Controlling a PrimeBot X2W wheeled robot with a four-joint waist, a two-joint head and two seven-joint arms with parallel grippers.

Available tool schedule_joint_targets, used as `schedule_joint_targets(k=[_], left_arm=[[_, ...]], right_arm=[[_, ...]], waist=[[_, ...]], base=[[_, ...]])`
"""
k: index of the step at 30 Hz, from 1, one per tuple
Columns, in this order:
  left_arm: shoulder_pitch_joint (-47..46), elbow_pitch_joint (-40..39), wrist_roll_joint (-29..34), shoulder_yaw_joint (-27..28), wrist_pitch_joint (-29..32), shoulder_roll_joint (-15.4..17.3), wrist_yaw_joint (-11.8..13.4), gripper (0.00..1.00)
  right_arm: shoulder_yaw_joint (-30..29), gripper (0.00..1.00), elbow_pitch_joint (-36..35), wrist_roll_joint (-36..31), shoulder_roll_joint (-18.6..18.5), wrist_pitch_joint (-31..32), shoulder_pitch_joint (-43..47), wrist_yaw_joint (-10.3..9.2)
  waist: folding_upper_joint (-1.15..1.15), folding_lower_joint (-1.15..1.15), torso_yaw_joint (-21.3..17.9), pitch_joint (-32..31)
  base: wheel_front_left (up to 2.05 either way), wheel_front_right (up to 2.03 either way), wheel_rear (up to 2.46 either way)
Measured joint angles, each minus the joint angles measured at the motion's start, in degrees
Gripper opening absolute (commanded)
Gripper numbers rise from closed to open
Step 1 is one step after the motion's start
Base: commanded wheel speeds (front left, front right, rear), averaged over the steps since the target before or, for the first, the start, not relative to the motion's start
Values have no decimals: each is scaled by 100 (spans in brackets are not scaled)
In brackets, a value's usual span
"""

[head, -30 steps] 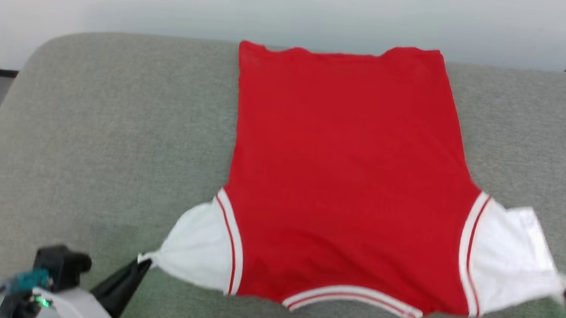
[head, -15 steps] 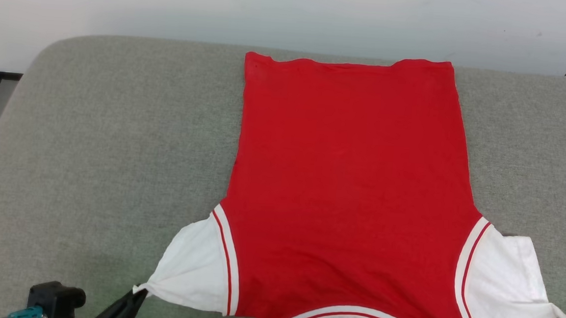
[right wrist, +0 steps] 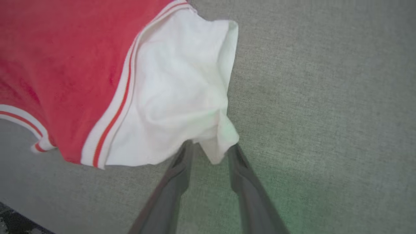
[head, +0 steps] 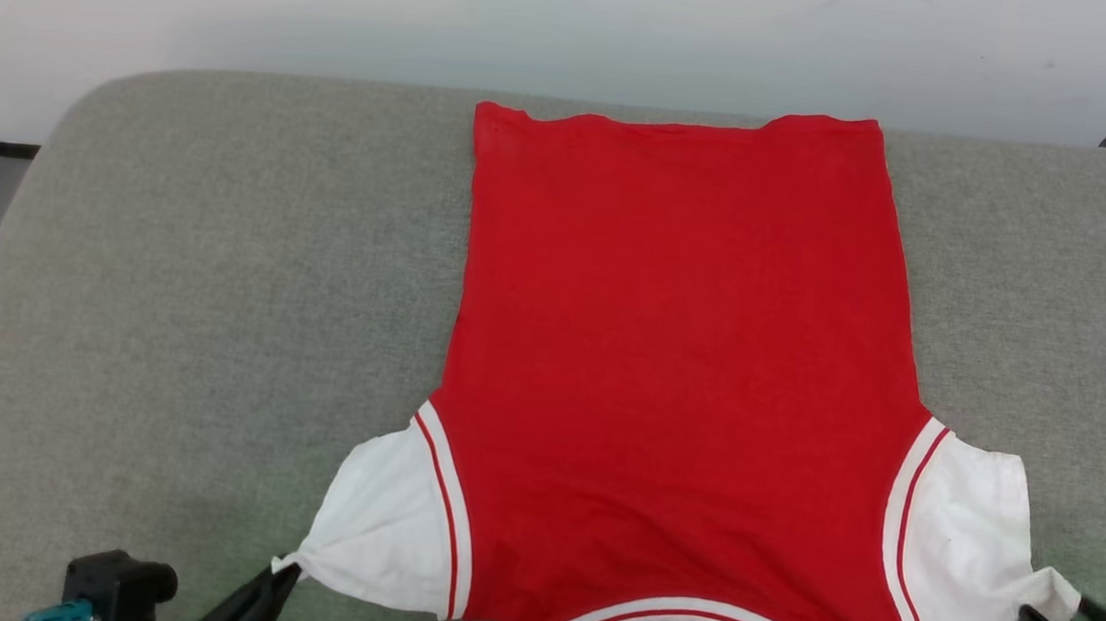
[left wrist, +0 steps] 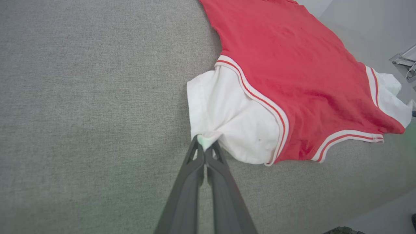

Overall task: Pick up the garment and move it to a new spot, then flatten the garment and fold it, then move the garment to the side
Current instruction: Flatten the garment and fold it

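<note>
The head camera looks down from the near side; each wrist camera sits low and close, all sharing sleeves of the garment (head: 675, 356).

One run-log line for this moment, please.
garment: spread, plain red side up, on grey surface | left end effector: shut on left sleeve | right end effector: open, astride right sleeve tip

The shirt (head: 685, 357) is plain bright red across its body, with white short sleeves. Each armhole has white trim with a thin red stripe, and the neckline has the same white-and-red banding. The cushion (head: 207, 309) beneath is a mottled grey weave, tinged green near its front edge. The left gripper (left wrist: 204, 148) and right gripper (right wrist: 211, 146) have dark grey fingers. The wall (head: 571, 24) is pale grey-white.
</note>
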Motion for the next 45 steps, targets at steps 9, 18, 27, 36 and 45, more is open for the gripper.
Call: schedule_joint_targets(k=[9, 18, 27, 36, 45], left_arm=[[-7, -112, 30, -43, 16, -37, 7, 0], [-312, -209, 238, -110, 111, -223, -37, 0], [-1171, 75, 608, -357, 302, -854, -525, 0], [-1916, 666, 873, -577, 281, -1555, -1096, 0], [-2301, 1124, 1011, -731, 170, -2090, -1408, 0]], right_arm=[[-549, 100, -1418, 307, -232, 2043, -465, -1], [-433, 100, -1031, 166, -189, 2383, -2699, -1], [-148, 100, 1358, -231, -212, 2327, -5020, -1], [-120, 100, 3270, -677, -310, 2538, -6512, -1], [-130, 100, 4356, -1121, -332, 2759, -7196, -2]], waist=[[0, 0, 31, -66], [0, 0, 244, 91], [0, 0, 806, 523], [0, 0, 1480, 1186], [0, 0, 2078, 1874]], base=[[0, 0, 0], [0, 0, 0], [0, 0, 0], [0, 0, 0], [0, 0, 0]])
